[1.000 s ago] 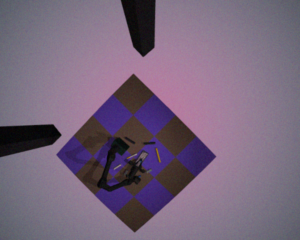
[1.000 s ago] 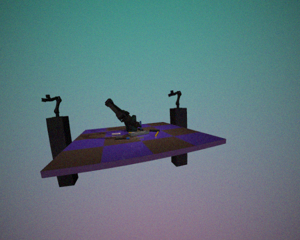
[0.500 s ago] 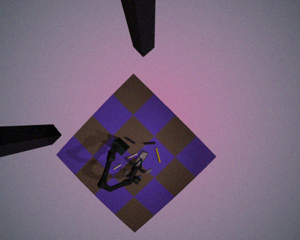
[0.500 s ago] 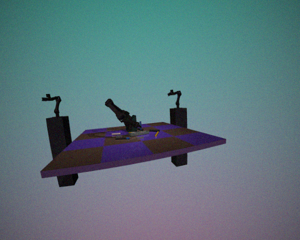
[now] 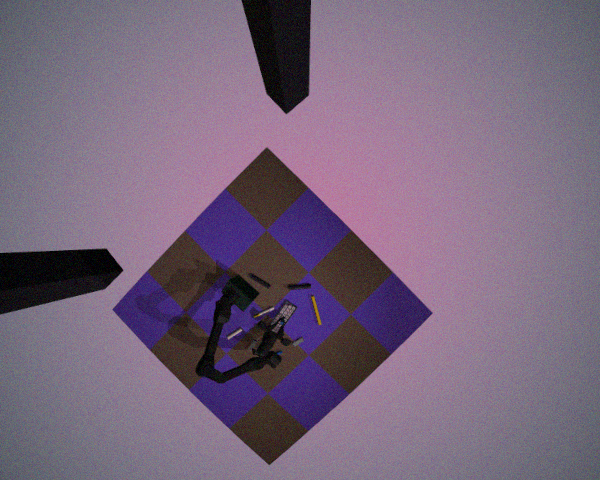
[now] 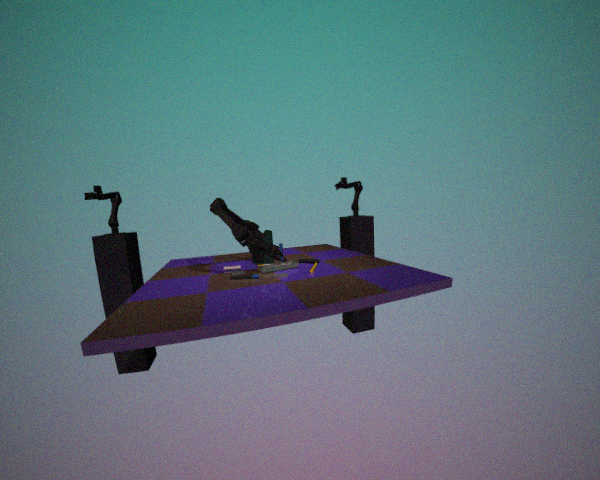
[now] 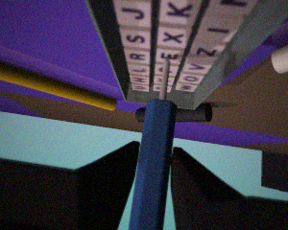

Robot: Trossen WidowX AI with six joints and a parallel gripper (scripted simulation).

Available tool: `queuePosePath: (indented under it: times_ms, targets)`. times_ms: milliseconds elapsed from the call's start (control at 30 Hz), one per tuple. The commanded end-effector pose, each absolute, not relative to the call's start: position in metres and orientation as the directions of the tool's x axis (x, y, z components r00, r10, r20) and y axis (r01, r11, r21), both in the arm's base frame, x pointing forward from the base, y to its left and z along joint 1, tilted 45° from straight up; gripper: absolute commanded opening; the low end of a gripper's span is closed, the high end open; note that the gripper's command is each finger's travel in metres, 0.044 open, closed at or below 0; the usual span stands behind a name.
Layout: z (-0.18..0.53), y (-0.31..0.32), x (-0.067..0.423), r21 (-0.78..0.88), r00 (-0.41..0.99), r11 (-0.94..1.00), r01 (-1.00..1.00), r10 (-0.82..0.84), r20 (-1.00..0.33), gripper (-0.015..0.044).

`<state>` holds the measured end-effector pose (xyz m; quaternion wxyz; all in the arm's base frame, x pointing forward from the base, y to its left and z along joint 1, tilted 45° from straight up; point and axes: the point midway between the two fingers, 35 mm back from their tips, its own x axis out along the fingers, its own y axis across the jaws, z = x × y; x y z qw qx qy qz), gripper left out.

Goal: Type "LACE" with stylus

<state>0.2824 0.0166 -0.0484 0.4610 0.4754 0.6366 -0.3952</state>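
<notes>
The keyboard [image 5: 288, 306] [image 6: 280, 267] [image 7: 184, 100] is a grey case with rows of pale lettered keys, lying on the checkered desk. My gripper [image 5: 281, 323] [image 7: 156, 151] is shut on the blue stylus [image 6: 280, 248] [image 7: 156, 126], held by its blue body, with the thin grey tip pointing at the keys. In the wrist view the tip overlaps the middle row at the E key, beside X. Whether it touches the key cannot be told. The arm hides part of the keyboard in the top view.
A yellow stick [image 5: 316, 310] [image 6: 314, 266] [image 7: 53, 88] lies on one side of the keyboard, and a dark cylinder [image 5: 299, 285] [image 7: 197, 113] beyond its far end. A white stick [image 5: 234, 333] [image 6: 232, 267] and a small grey piece [image 5: 297, 341] lie nearby.
</notes>
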Motion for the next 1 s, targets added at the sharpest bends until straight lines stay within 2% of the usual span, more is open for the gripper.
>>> queuePosePath:
  times_ms: [0,700,967]
  targets:
    - [-0.050,0.014,0.284,-0.062,-0.120,0.241,0.968,0.236,-0.964,0.0081]
    - [-0.051,0.013,0.284,-0.062,-0.120,0.241,0.968,0.236,-0.964,0.0081]
    - [-0.027,0.037,0.281,-0.061,-0.120,0.241,0.968,0.237,-0.964,0.0081]
